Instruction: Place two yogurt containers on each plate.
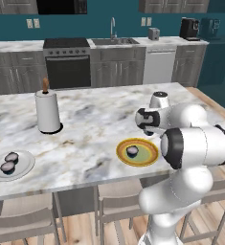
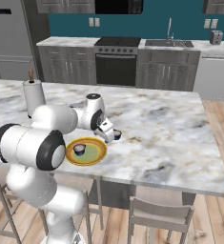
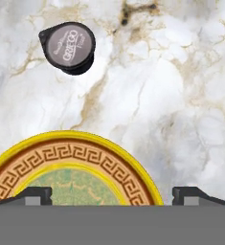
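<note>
The yellow-rimmed plate (image 1: 147,159) lies near the island's front edge with one yogurt container (image 1: 132,151) on its greenish centre. At the far left, the white plate (image 1: 24,171) carries two yogurt containers (image 1: 12,156) (image 1: 7,166). Another yogurt container (image 2: 117,135) (image 3: 68,47) stands on the bare marble just beyond the yellow plate (image 2: 95,155) (image 3: 75,165). My gripper (image 2: 108,135) (image 3: 112,195) hovers low over the plate's far rim, a short way from that loose cup. It is open, with nothing between its fingertips (image 3: 35,195).
A tall white paper towel roll (image 1: 48,111) stands on the island (image 1: 85,129) behind the white plate. Stools (image 2: 161,214) are tucked under the front edge. My own arm (image 1: 195,143) blocks the island's right part in the left base view.
</note>
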### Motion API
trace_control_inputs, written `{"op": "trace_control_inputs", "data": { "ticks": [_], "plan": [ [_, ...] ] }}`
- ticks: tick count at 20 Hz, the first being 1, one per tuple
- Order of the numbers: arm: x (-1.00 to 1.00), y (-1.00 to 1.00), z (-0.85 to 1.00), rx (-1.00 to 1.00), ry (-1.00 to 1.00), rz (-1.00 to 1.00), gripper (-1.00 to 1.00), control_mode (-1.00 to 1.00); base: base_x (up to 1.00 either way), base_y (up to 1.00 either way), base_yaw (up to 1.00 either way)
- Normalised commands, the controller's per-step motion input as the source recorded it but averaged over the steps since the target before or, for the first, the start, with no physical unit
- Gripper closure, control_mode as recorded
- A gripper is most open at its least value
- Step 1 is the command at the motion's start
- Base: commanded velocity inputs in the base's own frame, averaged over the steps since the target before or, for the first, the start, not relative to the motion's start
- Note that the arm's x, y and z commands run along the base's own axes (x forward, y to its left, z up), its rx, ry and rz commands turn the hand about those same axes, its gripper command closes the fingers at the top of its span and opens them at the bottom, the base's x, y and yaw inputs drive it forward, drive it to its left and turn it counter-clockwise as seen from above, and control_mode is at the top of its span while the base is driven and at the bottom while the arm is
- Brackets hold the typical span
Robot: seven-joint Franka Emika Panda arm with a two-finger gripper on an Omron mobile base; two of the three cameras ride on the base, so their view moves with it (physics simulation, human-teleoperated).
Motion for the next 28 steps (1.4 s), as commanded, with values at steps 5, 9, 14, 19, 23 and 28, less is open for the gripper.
{"op": "trace_control_inputs", "data": {
  "ticks": [5,9,14,19,23,28],
  "plan": [
    [0.35,-0.04,0.00,-0.01,0.03,0.00,-1.00,-1.00,0.00,0.00,0.00],
    [0.47,-0.27,-0.04,0.00,0.14,0.00,-1.00,-1.00,0.00,0.00,0.00],
    [0.34,-0.32,-0.08,0.00,0.10,0.00,-1.00,-1.00,0.00,0.00,0.00],
    [0.33,-0.11,-0.04,0.00,0.07,0.00,-1.00,-1.00,0.00,0.00,0.00],
    [0.28,-0.03,-0.05,0.00,0.08,0.00,-1.00,-1.00,0.00,0.00,0.00],
    [0.10,0.00,-0.16,0.04,0.06,0.00,-1.00,-1.00,0.00,0.00,0.00]
  ]
}}
